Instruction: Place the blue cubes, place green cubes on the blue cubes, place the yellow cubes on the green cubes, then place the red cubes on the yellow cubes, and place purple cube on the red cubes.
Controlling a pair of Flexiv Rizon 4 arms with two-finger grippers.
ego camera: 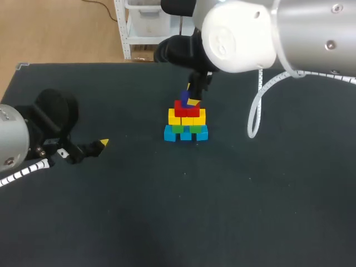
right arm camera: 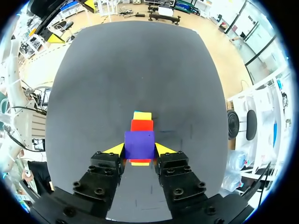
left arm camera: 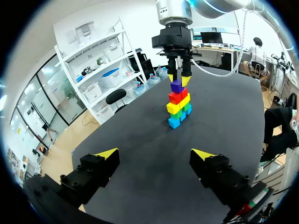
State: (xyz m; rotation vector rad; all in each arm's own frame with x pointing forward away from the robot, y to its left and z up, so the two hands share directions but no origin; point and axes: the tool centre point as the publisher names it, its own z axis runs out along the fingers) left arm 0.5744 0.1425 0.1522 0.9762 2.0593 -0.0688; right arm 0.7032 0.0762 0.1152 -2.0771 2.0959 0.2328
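The cube tower (ego camera: 186, 124) is found straight beneath the right gripper (right arm camera: 139, 150), by which the purple cube (right arm camera: 139, 143) is clasped from both sides — apparently already seated on the red cubes (right arm camera: 141, 125). The left gripper (left arm camera: 155, 154) is held spread and empty — well apart.

Our right arm (ego camera: 311, 30) is a thick silver-grey tube with two small screws (ego camera: 335, 8) set in its shell and a smooth white rounded joint cap (ego camera: 239, 36); a white cable (ego camera: 256, 114) loops down from it. Beyond the cap the wrist is black, and the right end effector (left arm camera: 179, 80) is black with two wedge-shaped yellow tips. Our left arm (ego camera: 10, 146) has the same silver-grey shell, a black wrist and a banded cable (ego camera: 25, 169), white with dark rings. The left end effector (left arm camera: 155, 154) has blocky black fingers (left arm camera: 91, 171) dotted with round bolt holes, each ending in a yellow wedge.
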